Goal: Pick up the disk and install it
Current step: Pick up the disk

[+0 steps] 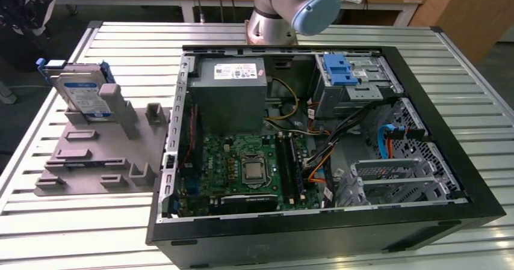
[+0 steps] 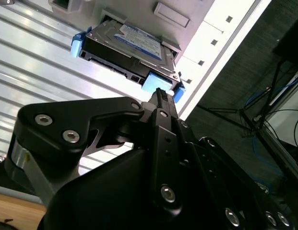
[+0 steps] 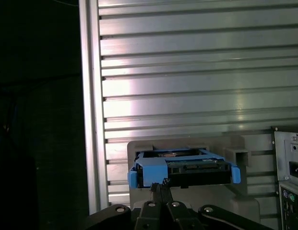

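Working over a slatted counter [image 1: 449, 59], with an open case [image 1: 321, 237] at the exterior view's right and a grey holder [image 1: 88, 156] just beside it at the left. Parked in that holder, standing on edge and outside the case: the disk [image 1: 80, 92]. Probably dense and rigid for its size, yet sensitive to knocks, with smooth metal faces likely to be slippery. Best gripped across the thin sides, on the blue rails [image 3: 151, 173] seen in the first wrist view, rather than on the broad faces. Same view: end effector [image 3: 161, 186] pressed together, pinching nothing, pointing at the upper rail, seemingly not touching it.
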You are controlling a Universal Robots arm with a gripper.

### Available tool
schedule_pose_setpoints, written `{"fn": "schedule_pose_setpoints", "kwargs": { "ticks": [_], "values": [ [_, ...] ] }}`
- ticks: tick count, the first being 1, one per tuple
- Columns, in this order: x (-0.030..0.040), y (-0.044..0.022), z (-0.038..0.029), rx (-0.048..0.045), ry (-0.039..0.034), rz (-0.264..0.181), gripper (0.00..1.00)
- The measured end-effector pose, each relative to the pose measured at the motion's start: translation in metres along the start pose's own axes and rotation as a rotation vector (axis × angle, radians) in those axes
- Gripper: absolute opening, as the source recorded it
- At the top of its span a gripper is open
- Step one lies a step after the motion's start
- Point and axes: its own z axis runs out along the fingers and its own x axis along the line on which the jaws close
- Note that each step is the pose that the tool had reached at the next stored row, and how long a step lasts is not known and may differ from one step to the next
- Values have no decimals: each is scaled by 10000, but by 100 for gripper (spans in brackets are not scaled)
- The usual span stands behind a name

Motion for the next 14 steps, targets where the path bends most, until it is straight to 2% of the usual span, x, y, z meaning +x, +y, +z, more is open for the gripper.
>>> {"fn": "schedule_pose_setpoints", "kwargs": {
  "ticks": [5, 14],
  "values": [
    [0, 0, 0, 1, 6, -149, 11],
    [1, 0, 0, 6, 32, -822, 11]
  ]
}}
